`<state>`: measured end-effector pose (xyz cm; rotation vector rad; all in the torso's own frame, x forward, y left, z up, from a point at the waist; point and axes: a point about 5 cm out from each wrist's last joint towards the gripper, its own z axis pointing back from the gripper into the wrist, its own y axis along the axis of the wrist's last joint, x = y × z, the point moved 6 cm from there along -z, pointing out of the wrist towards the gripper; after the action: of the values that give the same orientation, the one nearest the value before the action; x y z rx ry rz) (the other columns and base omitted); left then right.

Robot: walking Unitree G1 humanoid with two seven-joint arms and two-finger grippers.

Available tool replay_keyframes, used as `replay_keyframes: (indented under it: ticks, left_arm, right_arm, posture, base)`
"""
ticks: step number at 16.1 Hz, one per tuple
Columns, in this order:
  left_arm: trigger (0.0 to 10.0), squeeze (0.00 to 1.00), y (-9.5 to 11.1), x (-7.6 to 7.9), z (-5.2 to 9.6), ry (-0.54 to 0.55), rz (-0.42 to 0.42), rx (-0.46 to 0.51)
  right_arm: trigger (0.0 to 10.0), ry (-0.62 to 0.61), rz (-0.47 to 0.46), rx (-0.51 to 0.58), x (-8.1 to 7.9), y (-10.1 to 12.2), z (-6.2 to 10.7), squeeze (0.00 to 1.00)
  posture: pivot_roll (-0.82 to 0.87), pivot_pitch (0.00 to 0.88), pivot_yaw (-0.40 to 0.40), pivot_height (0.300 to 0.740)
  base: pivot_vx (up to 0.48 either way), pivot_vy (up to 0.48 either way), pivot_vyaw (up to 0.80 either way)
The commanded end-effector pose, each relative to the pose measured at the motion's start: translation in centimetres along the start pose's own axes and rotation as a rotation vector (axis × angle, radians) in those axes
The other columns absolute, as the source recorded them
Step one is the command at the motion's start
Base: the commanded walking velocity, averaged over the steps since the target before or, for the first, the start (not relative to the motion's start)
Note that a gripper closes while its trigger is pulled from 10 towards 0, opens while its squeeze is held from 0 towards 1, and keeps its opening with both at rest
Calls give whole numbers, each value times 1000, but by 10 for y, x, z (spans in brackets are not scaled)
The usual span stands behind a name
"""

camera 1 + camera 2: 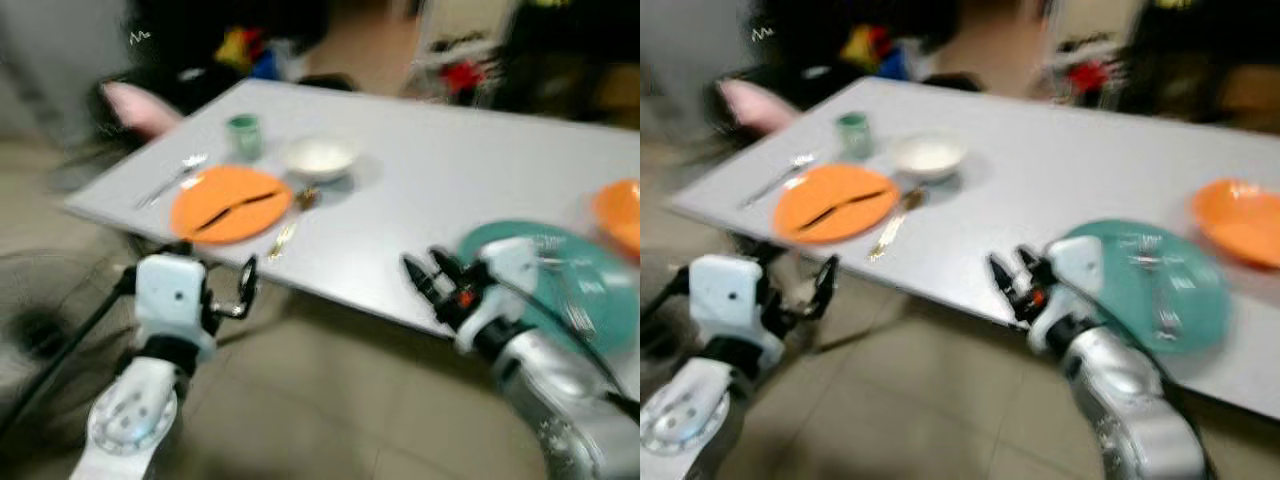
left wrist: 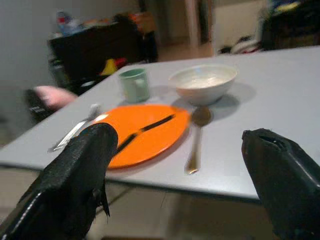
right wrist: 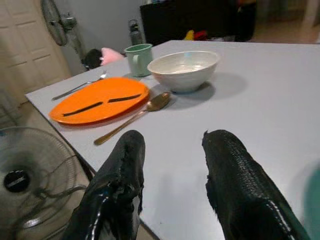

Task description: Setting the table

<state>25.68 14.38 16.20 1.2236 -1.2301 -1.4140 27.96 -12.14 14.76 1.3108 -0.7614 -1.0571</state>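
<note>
A grey table [image 1: 450,190] carries an orange plate [image 1: 230,203] with two black chopsticks across it. Beside the plate are a white bowl [image 1: 318,157], a green mug [image 1: 244,135], a silver fork [image 1: 175,178] and a gold spoon [image 1: 285,235]. At the right end a teal plate [image 1: 570,275] holds a fork, next to an orange dish [image 1: 620,212]. My left gripper [image 1: 238,290] is raised open and empty in front of the table's near edge, facing the orange plate [image 2: 145,132]. My right gripper [image 1: 425,272] is open and empty at the table edge, left of the teal plate.
A floor fan [image 3: 30,175] stands by the table's left end. A pink object [image 1: 140,105] and dark furniture with clutter [image 1: 250,45] lie beyond the far corner. Tiled floor [image 1: 330,400] lies between me and the table. The head views are blurred.
</note>
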Motion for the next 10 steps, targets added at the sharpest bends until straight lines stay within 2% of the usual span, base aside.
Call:
replay_keyframes:
  ticks: [1,10]
  left_arm:
    - [10000,0,0,-8,1,28,-18,-4]
    - [10000,0,1,-9,1,37,-8,-4]
  right_arm:
    - [10000,22,-15,4,-7,1,-4,0]
    - [10000,23,-26,3,-7,0,-6,0]
  posture:
    - [-76,0,89,740]
    - [-73,0,87,740]
  base:
    - [0,0,800]
    - [0,0,800]
